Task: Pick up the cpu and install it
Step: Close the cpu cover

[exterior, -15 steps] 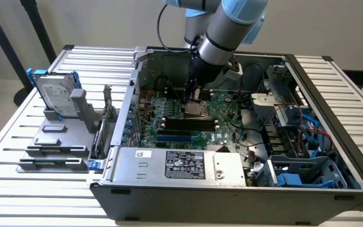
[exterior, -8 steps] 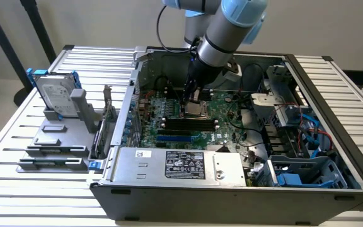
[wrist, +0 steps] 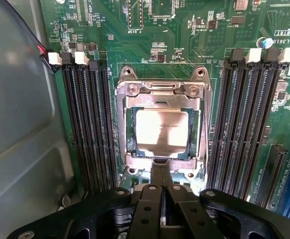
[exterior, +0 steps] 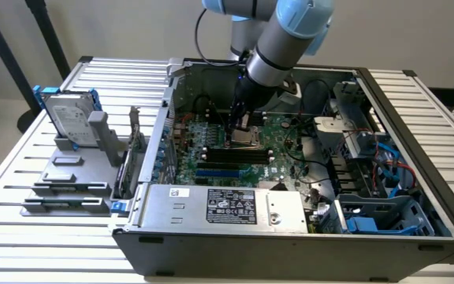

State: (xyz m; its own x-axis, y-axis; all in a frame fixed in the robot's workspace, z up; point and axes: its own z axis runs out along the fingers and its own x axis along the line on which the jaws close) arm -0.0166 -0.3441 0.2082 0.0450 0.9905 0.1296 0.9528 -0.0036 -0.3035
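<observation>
Item: cpu (wrist: 161, 128), flat silver square, lying inside the metal socket frame (wrist: 162, 89) on the green motherboard (wrist: 149, 45), between banks of black memory slots (wrist: 87, 124). Claw (wrist: 160, 170): fingers pressed together, nothing between them, tips at the frame's edge just beside the cpu. Exterior view: open computer case (exterior: 290, 248) on slatted surface (exterior: 22, 236), hard drive (exterior: 69, 118) at nine o'clock from the case.

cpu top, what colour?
Shiny silver-grey, darker thin edge. The cpu shows best in the wrist view, inside the socket frame.
</observation>
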